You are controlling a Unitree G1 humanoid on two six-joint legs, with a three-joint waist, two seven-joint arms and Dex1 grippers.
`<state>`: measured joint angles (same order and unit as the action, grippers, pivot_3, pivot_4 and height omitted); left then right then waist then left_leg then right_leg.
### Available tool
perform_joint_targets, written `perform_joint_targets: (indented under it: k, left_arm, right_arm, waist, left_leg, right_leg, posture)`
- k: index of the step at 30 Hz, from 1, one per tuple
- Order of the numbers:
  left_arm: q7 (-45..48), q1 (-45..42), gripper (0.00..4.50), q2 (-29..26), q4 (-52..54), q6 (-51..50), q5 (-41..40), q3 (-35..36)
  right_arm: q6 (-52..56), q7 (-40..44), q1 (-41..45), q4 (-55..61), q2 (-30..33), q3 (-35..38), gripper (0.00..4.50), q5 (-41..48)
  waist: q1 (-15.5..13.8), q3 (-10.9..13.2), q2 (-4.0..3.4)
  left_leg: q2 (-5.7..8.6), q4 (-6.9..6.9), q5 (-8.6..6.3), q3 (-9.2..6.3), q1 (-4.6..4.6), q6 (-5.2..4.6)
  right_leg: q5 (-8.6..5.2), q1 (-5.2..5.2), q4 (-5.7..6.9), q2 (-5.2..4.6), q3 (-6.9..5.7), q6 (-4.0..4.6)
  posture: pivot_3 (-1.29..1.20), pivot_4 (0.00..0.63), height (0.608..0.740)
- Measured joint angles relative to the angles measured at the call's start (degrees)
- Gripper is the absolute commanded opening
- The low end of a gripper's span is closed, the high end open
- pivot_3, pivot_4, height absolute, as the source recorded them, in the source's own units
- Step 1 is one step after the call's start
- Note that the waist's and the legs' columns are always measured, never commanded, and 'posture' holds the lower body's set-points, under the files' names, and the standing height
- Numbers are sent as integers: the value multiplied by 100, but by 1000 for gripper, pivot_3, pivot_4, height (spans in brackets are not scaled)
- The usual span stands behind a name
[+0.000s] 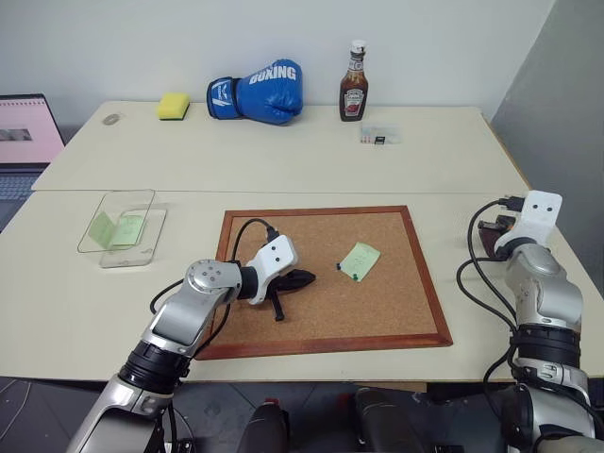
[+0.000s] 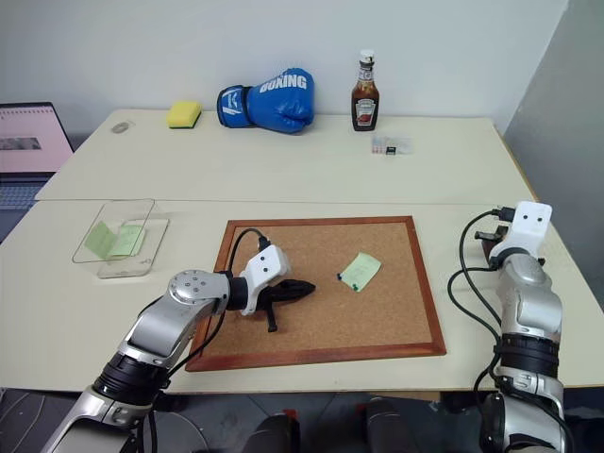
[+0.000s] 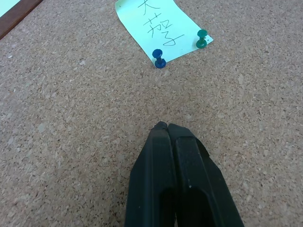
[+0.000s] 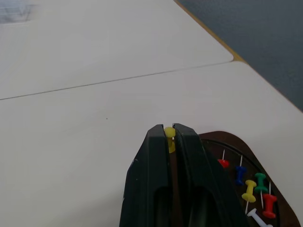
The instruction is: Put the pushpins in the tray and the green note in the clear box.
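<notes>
Left gripper [image 3: 166, 126] over the corkboard [image 1: 396, 311], fingers pressed together, empty, pointing toward the green note [image 3: 158, 26]. Note fastened near the board's middle by a blue pushpin [image 3: 159, 57] and a green pushpin [image 3: 201, 39]. Right gripper [image 4: 169, 130] beside the tray [image 4: 215, 142] at the table's right edge, nipping a yellow pushpin [image 4: 169, 135]. Six pushpins [image 4: 250, 189] already in the tray. Clear box [image 1: 123, 226] at far left, green paper inside.

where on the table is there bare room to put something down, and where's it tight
Bare: the tabletop between the corkboard and the far row of sponge, boxing glove and ketchup bottle; also the near left corner below the clear box. Tight: the right edge, around the tray and right gripper.
</notes>
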<state>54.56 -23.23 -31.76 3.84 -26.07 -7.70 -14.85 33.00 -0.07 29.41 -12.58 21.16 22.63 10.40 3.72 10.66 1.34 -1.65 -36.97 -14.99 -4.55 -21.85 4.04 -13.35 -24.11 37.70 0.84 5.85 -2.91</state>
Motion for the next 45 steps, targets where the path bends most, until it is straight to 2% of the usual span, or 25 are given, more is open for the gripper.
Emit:
perform_joint_targets:
  k: [21, 25, 33, 41, 45]
  left_arm:
    - [-20, 11, 0, 0, -2, 11, 2, 3]
    - [-19, 10, 0, 9, -11, 25, 2, 3]
    - [-17, 4, 0, 15, -22, 30, 7, 3]
    - [-17, -1, 0, 28, -46, 45, 8, 3]
    - [-14, -22, 0, 44, -108, 71, 8, 6]
  right_arm:
    - [522, -133, 24, -58, -96, 83, 47, 369]
    - [507, -163, -21, -57, -86, 64, 1020, 345]
    - [297, -242, -130, -52, 23, -36, 2555, 99]
    - [-202, -195, -131, 259, 167, -257, 2555, -163]
    - [-286, 115, -130, 645, 185, -499, 2555, -205]
  waist:
    - [21, 0, -1]
    - [19, 0, -1]
    - [21, 0, -1]
    - [20, 0, -2]
    - [17, 0, -2]
  left_leg:
    - [0, 0, 0, -1, 1, 0]
    - [0, 0, 0, -1, 0, 0]
    - [0, 0, 0, 0, 0, 0]
    - [1, -1, 0, -1, 0, 0]
    - [1, -1, 0, -1, 1, 0]
  right_leg:
    - [0, 1, 0, 0, -1, 0]
    - [0, 1, 0, 0, -1, 0]
    - [0, 0, -1, 0, 0, -1]
    - [0, 0, -1, 0, 0, -1]
    - [0, 1, -1, 0, 0, -1]
  posture:
    - [0, 150, 740]
    - [0, 150, 740]
    - [0, 150, 740]
    - [0, 150, 740]
    - [0, 150, 740]
